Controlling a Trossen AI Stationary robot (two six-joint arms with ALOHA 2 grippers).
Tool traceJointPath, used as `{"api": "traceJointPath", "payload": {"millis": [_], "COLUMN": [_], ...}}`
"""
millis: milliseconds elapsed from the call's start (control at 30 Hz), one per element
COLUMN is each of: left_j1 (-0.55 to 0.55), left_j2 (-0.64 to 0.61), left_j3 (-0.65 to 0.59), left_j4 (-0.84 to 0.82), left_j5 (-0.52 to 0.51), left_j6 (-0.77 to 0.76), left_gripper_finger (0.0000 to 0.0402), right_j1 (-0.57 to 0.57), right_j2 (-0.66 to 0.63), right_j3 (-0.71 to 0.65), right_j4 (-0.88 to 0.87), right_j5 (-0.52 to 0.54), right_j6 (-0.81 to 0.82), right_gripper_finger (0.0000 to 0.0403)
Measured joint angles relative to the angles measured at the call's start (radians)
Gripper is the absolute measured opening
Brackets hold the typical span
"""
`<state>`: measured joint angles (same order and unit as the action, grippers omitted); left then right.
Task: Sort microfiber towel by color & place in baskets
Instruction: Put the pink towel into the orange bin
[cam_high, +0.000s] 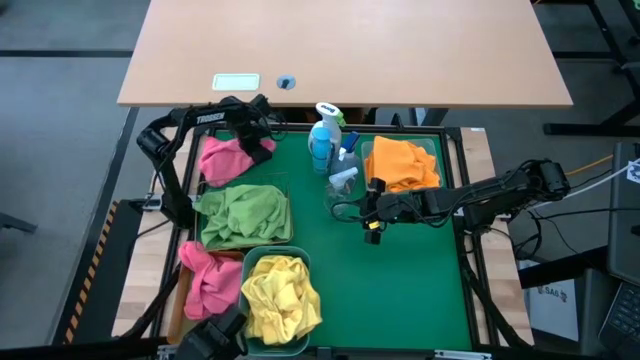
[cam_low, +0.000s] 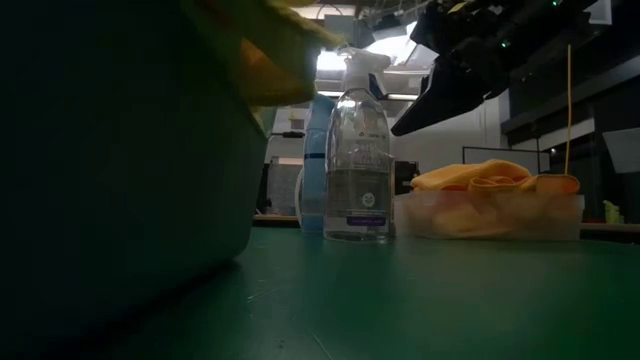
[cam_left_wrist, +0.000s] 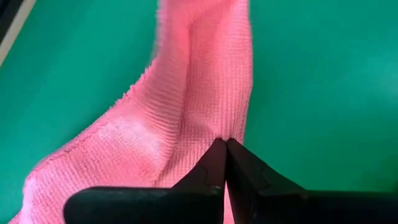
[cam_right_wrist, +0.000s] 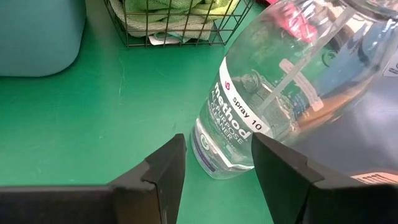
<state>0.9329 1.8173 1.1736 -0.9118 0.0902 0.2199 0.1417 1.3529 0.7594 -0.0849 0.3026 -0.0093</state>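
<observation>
The large green tray (cam_high: 400, 270) covers most of the wooden surface (cam_high: 340, 45) and carries everything else.

The left arm, a dark jointed limb, bends from the tray's left edge toward its far left corner, where the left gripper (cam_high: 262, 143) hangs over a pink microfiber towel (cam_high: 228, 158). In the left wrist view its fingers (cam_left_wrist: 211, 168) are pressed together, pinching a fold of the pink microfiber towel (cam_left_wrist: 186, 118) above the green floor.

The right arm reaches in low from the tray's right side, stretched nearly level toward the middle. The right gripper (cam_high: 372, 218) points at a clear plastic spray bottle (cam_high: 343, 185); its fingers are spread, with the bottle's base just ahead of them and nothing between them.

Down the left side run the baskets: the wire-mesh basket (cam_high: 285, 200) holds a green towel (cam_high: 243, 212), the amber-tan bin with a second pink towel (cam_high: 208, 280) lies nearer, and the teal plastic bin (cam_high: 256, 257) holds a yellow towel (cam_high: 280, 297). The clear plastic bin (cam_high: 432, 152), far right, holds an orange towel (cam_high: 402, 165). A blue spray bottle (cam_high: 322, 135) stands beside the clear one.
</observation>
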Motion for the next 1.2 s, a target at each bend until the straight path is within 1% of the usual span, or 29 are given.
{"api": "traceJointPath", "payload": {"millis": [200,533,733,933,1033,1200], "left_j1": [0.0,0.0,-0.001,-0.005,-0.013,-0.05], "left_j2": [-0.06,-0.189,-0.317,-0.49,-0.583,-0.737], "left_j3": [0.0,0.0,0.0,0.0,0.0,0.0], "left_j4": [0.004,0.015,0.021,0.066,0.1,0.172], "left_j5": [0.052,0.054,0.055,0.052,0.051,0.05], "left_j6": [0.0,-0.019,-0.06,-0.133,-0.173,-0.264], "left_gripper_finger": [0.0,0.0,0.0,0.0,0.0,0.0], "right_j1": [0.0,0.0,0.001,0.001,0.002,0.002], "right_j2": [0.0,0.0,-0.026,-0.145,-0.232,-0.416], "right_j3": [0.0,0.0,0.0,0.0,0.0,0.0], "right_j4": [0.0,0.0,-0.018,-0.077,-0.12,-0.204], "right_j5": [0.0,0.002,0.011,-0.001,-0.008,0.002], "right_j6": [0.0,0.0,0.0,0.0,-0.003,-0.031], "right_gripper_finger": [0.0184,0.0184,0.0184,0.0184,0.0184,0.0184]}}
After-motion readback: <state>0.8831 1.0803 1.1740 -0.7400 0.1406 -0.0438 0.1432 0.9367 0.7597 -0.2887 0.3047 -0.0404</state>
